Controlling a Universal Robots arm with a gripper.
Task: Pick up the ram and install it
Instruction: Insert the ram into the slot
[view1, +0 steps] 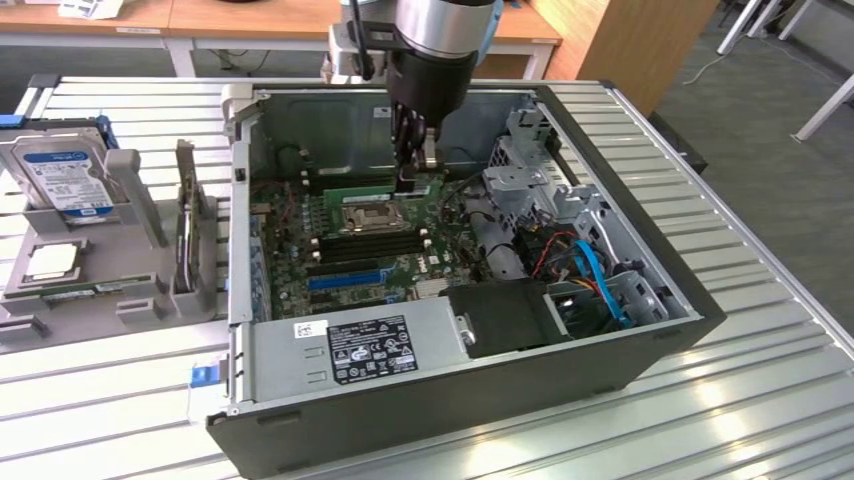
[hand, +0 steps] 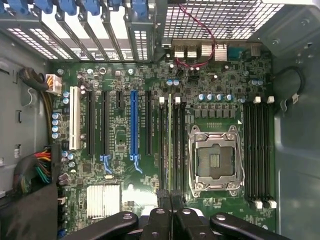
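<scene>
Ribbed metal table (view1: 747, 330) carries an open computer case (view1: 641, 330) lying on its side, with wooden desks behind it. Inside, the ram (hand: 169, 145) is held edge-on above the memory slots just beside the CPU socket (hand: 215, 160), not yet in a slot; in the exterior view it is the green strip (view1: 360, 186) just behind the socket. My gripper (hand: 170, 196) has its fingers drawn almost together, the two dark fingertips (hand: 163, 197) side by side right at the near end of the stick. They are pinching its edge. On the other side of the socket lie four more black memory slots (hand: 258, 150). Further out, the blue expansion slot (hand: 133, 125) and its black neighbours cross the motherboard (hand: 120, 145). On the exterior view's left, a grey holder (view1: 94, 270) keeps a hard drive (view1: 64, 178) upright, and a power supply (view1: 360, 345) sits along the case's near edge.
</scene>
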